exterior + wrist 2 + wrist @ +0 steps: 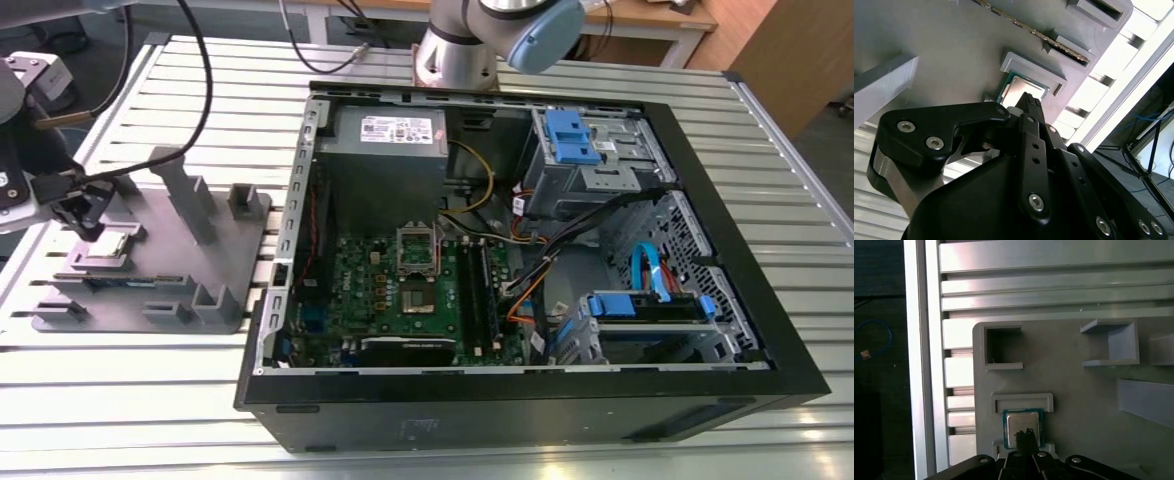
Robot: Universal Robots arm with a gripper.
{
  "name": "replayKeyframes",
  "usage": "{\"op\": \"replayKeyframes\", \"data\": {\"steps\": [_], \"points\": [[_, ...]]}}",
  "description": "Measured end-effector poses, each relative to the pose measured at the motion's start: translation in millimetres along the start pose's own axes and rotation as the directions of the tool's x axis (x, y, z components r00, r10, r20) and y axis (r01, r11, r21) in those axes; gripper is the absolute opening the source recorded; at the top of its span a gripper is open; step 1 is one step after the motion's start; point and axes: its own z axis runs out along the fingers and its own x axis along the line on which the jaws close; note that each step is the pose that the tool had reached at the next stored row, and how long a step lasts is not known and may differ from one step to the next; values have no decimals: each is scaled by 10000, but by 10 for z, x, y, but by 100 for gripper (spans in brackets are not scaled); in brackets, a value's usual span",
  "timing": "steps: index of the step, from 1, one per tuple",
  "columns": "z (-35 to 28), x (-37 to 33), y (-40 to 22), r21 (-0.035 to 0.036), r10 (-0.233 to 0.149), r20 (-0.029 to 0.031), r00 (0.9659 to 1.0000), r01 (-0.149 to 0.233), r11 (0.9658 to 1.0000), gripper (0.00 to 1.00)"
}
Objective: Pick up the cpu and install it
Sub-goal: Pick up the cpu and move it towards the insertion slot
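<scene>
The cpu (1023, 427) is a small square silver chip with a green rim, lying flat in a shallow pocket of the grey plastic fixture (1079, 390). In both wrist views my gripper (1026, 436) hangs just over the chip, its black fingers pressed together with nothing between them. In the second wrist view the cpu (1021, 91) peeks out past the fingertips (1029, 102). In the exterior view the gripper (88, 225) stands at the far left above the fixture (160, 270), with the cpu (118, 246) beside its tip. The motherboard socket (418, 255) sits inside the open computer case.
The open black computer case (534, 390) lies on the ribbed aluminium table (134, 400), on the exterior view's right of the fixture. Tall grey posts (180, 190) rise from the fixture close to the gripper. A long memory stick (1034, 32) rests in a fixture slot. The table edge (921, 365) runs near the cpu pocket.
</scene>
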Motion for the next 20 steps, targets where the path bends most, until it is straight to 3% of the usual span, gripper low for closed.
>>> {"op": "replayKeyframes", "data": {"steps": [6, 18, 20], "points": [[64, 0, -2, 0, 0, -1, 10000, 0, 10000, 11], [68, 0, -2, 0, 0, 0, 10000, 0, 10000, 11], [68, 0, -2, 0, 0, -1, 10000, 0, 10000, 23]]}}
